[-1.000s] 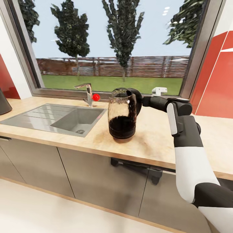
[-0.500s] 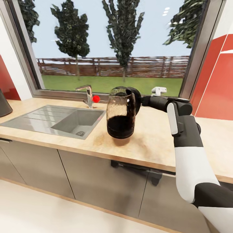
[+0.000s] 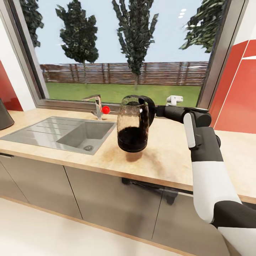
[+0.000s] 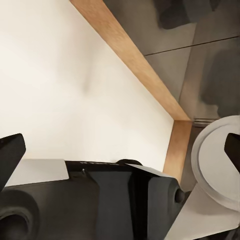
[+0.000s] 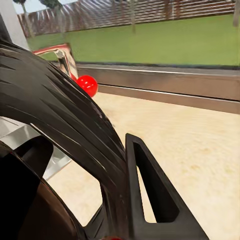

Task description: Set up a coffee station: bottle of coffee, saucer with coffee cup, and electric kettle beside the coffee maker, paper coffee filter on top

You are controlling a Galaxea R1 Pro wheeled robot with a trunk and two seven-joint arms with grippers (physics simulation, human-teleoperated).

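While the sink (image 3: pixel 60 132) and tap (image 3: pixel 95 104) sit just left, my right gripper (image 3: pixel 156 111) pinches the kettle (image 3: pixel 134 124) handle, arm outstretched above the counter (image 3: pixel 170 156).

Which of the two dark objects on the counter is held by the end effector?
The electric kettle beside the sink, held by its handle; the other dark object stands untouched at the left edge.
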